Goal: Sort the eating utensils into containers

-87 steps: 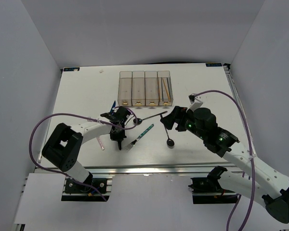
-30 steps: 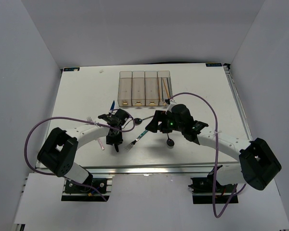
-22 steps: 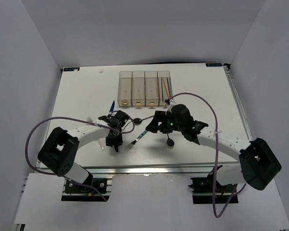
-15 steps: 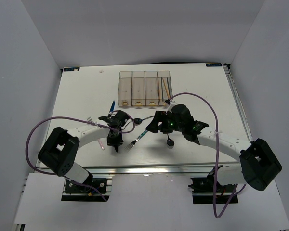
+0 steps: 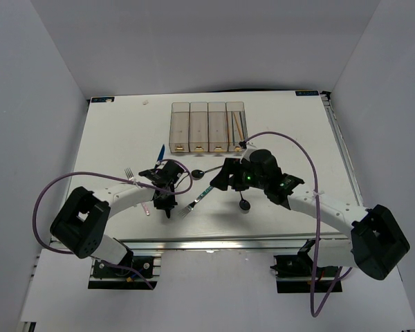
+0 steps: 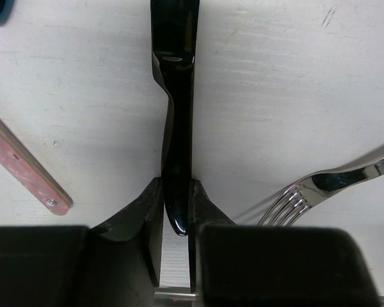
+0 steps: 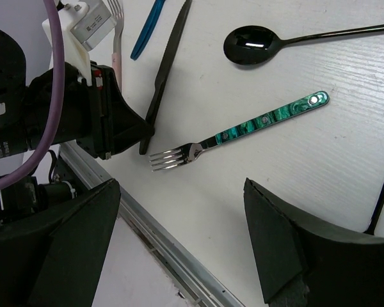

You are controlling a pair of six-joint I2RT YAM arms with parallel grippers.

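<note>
At the desk's [image 5: 117, 138] front edge, left gripper [image 6: 176, 198] clamps black knife [image 6: 179, 96] to lift it; right gripper [image 7: 179, 233], spread, hovers over teal fork [image 7: 243, 131].

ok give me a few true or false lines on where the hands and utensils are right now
1. The left hand is shut on the black knife. True.
2. The right hand grips the teal-handled fork. False: that hand is open above the fork, which lies on the table.
3. The rightmost bin holds chopsticks. True.
4. The black spoon sits in a bin. False: it lies on the table beside the fork.
</note>
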